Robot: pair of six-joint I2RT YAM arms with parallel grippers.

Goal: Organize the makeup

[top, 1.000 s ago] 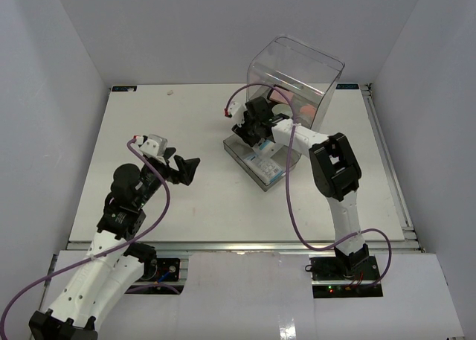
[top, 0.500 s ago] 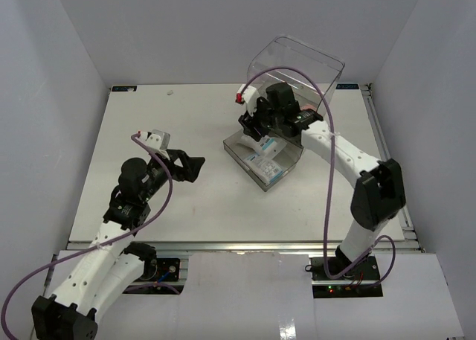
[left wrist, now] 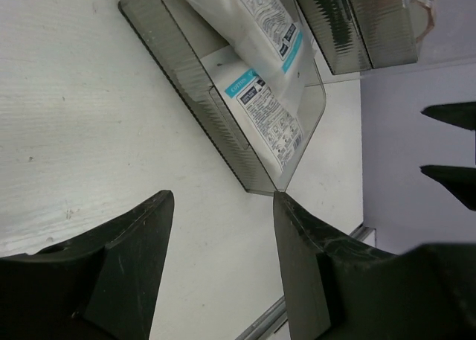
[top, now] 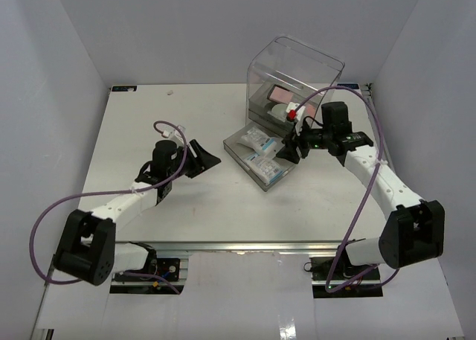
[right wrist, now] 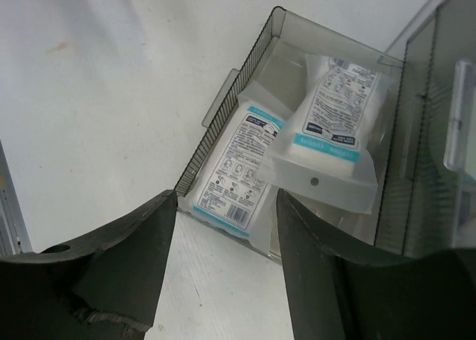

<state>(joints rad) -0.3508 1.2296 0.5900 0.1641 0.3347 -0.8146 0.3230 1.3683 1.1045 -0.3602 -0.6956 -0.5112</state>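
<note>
Your left gripper (left wrist: 223, 206) and right gripper (right wrist: 227, 206) gape empty. Push the drawer (right wrist: 238, 79) crooked and the top packet (right wrist: 335, 124) may snag.

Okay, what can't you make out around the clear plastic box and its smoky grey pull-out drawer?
Lower white-and-blue flat packet: right wrist view, one edge covered by the upper packet.
Pink flat item inside the clear plastic box: top view, small, blurred by the wall; kind unclear.
Box's closed drawers: right wrist view, cut by the right edge, contents hidden behind ribbed fronts.
</note>
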